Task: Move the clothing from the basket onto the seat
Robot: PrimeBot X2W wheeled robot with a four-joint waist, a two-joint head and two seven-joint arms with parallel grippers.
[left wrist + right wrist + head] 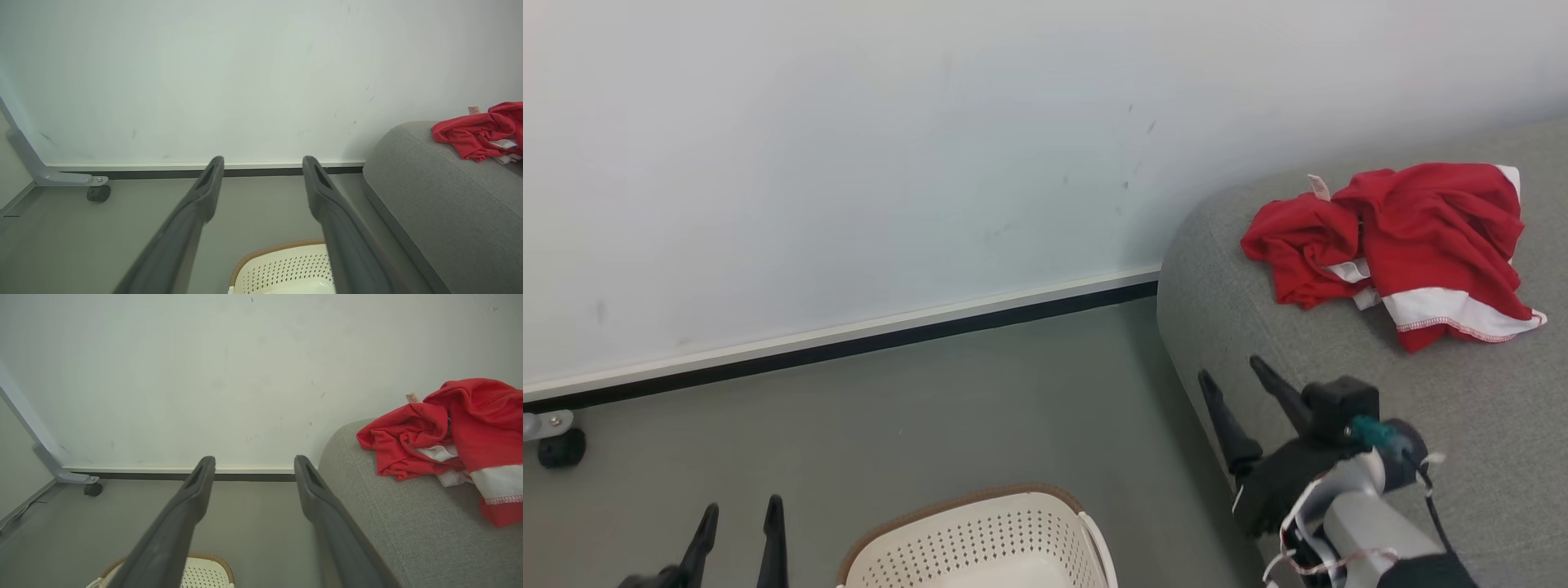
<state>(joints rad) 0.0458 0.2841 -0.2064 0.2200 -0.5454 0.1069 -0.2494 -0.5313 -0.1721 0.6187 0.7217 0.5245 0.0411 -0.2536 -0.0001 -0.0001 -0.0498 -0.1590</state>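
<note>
The red clothing (1401, 245) with white trim lies crumpled on the light-grey seat (1462, 392) at the right; it also shows in the left wrist view (478, 132) and the right wrist view (445, 433). The cream basket (984, 543) with its brown rim stands on the floor at the bottom middle, and what I see of its inside holds nothing. My right gripper (1232, 371) is open over the seat's left edge, below and left of the clothing, with nothing between its fingers. My left gripper (742, 510) is open above the floor, left of the basket.
A white wall with a dark baseboard (849, 343) runs behind the grey floor. A metal leg on a black caster (560, 445) stands at the far left by the wall. The seat's rounded edge (1184, 327) sits close to the basket's right.
</note>
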